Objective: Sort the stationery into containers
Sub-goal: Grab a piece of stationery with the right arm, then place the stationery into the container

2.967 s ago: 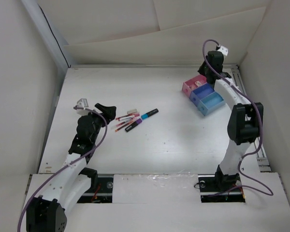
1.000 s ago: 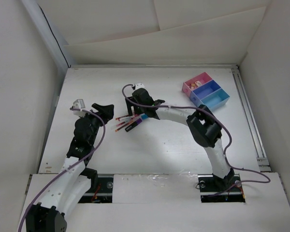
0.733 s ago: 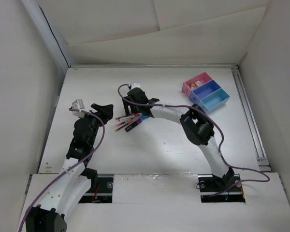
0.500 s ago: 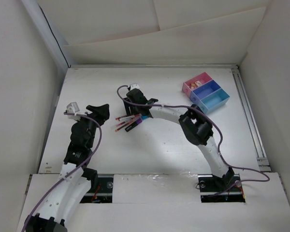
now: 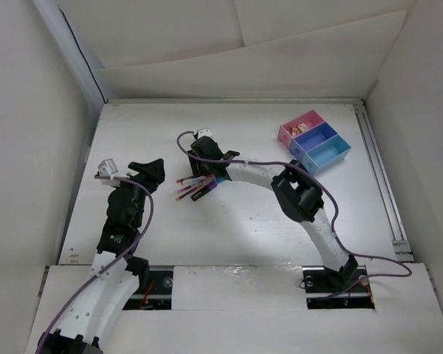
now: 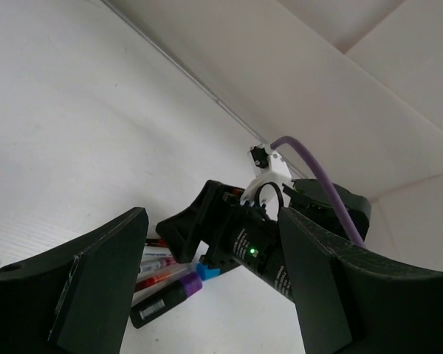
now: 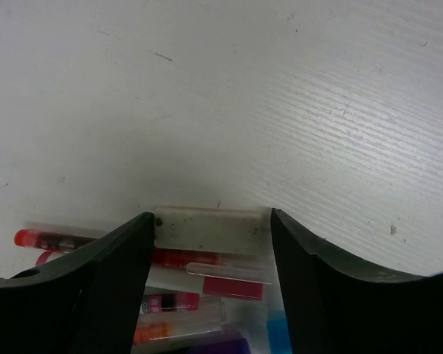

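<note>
The stationery pile [image 5: 196, 184] lies left of the table's middle: thin red and pink pens [image 7: 184, 258], a dark marker with a purple end [image 6: 162, 295] and a small blue piece [image 6: 210, 269]. My right gripper [image 5: 204, 164] is down over the pile, open. Its fingers stand at either end of a whitish eraser block [image 7: 209, 230], close to both ends. My left gripper [image 5: 151, 171] is open and empty, a little left of the pile and above the table. The three joined trays, pink [image 5: 298, 122], dark blue [image 5: 315, 138] and light blue [image 5: 331, 152], stand at the back right.
Small pale items lie in the pink tray. White walls close the table at the back and on both sides. The right arm [image 5: 295, 193] arches across the middle of the table to the pile. A metal rail [image 5: 380, 177] runs along the right edge.
My right arm has swung from the trays across to the pile and settled around the eraser. My left gripper has shifted slightly left.
</note>
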Available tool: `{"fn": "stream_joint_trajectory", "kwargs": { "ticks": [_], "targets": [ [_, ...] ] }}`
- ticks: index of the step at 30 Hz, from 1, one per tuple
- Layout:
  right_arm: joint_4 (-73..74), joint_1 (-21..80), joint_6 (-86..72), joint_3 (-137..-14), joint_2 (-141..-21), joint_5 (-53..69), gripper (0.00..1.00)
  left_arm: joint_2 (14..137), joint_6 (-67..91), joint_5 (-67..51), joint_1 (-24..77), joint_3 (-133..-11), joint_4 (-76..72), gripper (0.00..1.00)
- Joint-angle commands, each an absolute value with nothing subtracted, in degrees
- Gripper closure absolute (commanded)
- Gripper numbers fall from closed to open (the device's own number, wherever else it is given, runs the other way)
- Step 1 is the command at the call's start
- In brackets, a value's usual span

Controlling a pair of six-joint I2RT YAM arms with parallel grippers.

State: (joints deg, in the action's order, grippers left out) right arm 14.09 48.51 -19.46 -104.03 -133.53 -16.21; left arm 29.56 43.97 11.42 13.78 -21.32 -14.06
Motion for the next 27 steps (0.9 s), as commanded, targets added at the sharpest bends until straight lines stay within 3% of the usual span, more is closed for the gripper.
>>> {"fn": "stream_joint_trajectory", "kwargs": {
  "ticks": [1,4,8,16,27],
  "targets": [
    [14.15,49.13,-20.03,-106.52,-134.38,-17.58,0.32,29.79,43.86,10.11,13.89,-21.97,-15.82,0.31],
    [14.15,49.13,-20.65,-106.52,-134.38,-18.19,0.57,29.79,43.86,10.11,13.89,-21.97,-15.82,0.31],
    [11.43,48.26,-20.65,-106.52,-132.71,-16.62,0.71,29.79,43.86,10.11,13.89,-21.45,-16.7,0.31],
    [7.92,39.83,-23.82,-106.35,-122.37,-10.81,0.74,34.8,42.81,7.3,13.89,-22.76,-17.84,0.3],
    [10.1,17.15,-20.74,-98.88,-110.65,-14.24,0.7,38.5,42.28,4.39,13.89,-24.7,-17.93,0.3]
  ]
}}
